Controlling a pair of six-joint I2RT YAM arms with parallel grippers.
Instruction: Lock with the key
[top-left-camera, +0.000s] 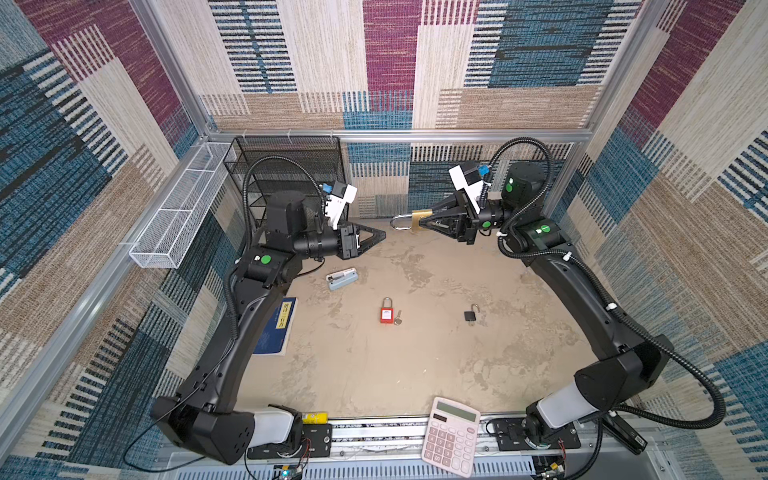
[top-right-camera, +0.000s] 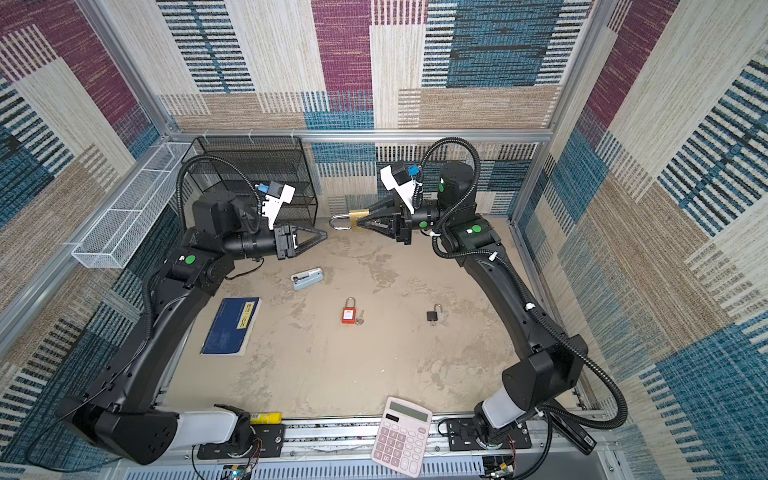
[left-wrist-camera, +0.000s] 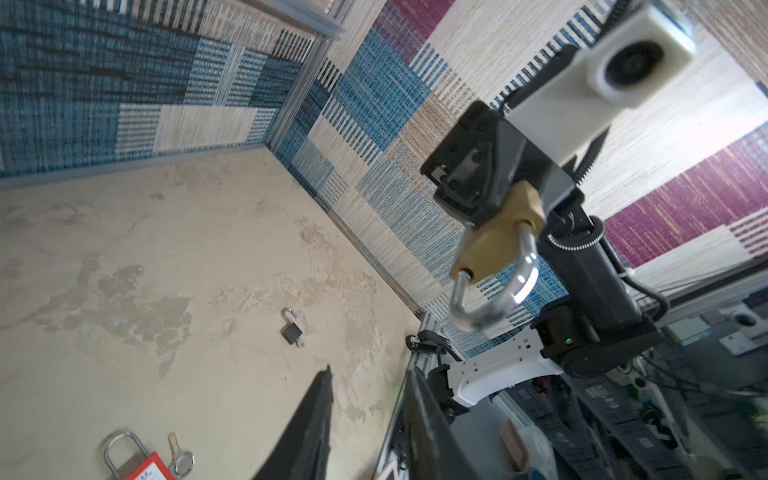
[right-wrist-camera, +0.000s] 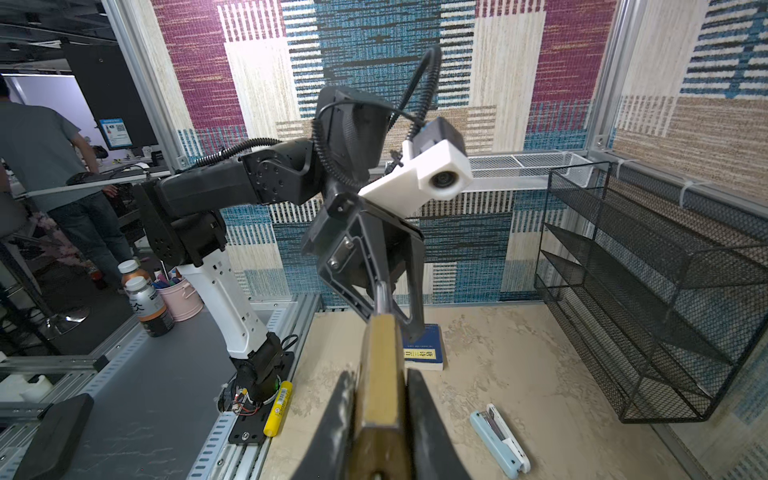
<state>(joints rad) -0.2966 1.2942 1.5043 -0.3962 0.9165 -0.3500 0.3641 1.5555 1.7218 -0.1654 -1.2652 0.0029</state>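
1. A white wire basket (top-left-camera: 174, 199) is mounted along the left wall frame. A black mesh rack (top-left-camera: 286, 166) stands in the back left corner just beside it.
2. A blue book (top-right-camera: 230, 326) lies flat on the table (top-left-camera: 374, 374) at its left edge, beside the left arm.
3. The left gripper (top-left-camera: 380, 237) hangs above the back left part of the table. It points toward the brass padlock, with a clear gap between the two. The left wrist view shows its fingers (left-wrist-camera: 309, 419) standing somewhat apart with nothing between them.
4. A pale blue stapler (top-left-camera: 342, 278) lies on the table in front of the left gripper and apart from it.
5. A red padlock (top-left-camera: 386, 315) lies flat near the middle of the table with its shackle toward the back wall. A silver key (top-left-camera: 398, 318) lies just beside it on the right. Whether the two touch cannot be told.
6. The brass padlock (top-left-camera: 417, 219) is held in the air over the back of the table, between the two grippers. Its shackle points at the left gripper. Whether the shackle is latched cannot be told.
7. The right gripper (top-left-camera: 428, 221) is clamped on the brass body. In the right wrist view its fingers (right-wrist-camera: 428, 419) press on both flat faces.
8. A pink calculator (top-left-camera: 451, 436) lies at the front edge, overlapping the rail.
9. A black padlock (top-left-camera: 470, 315) lies on the table well to the right of the red one, with its shackle swung open.
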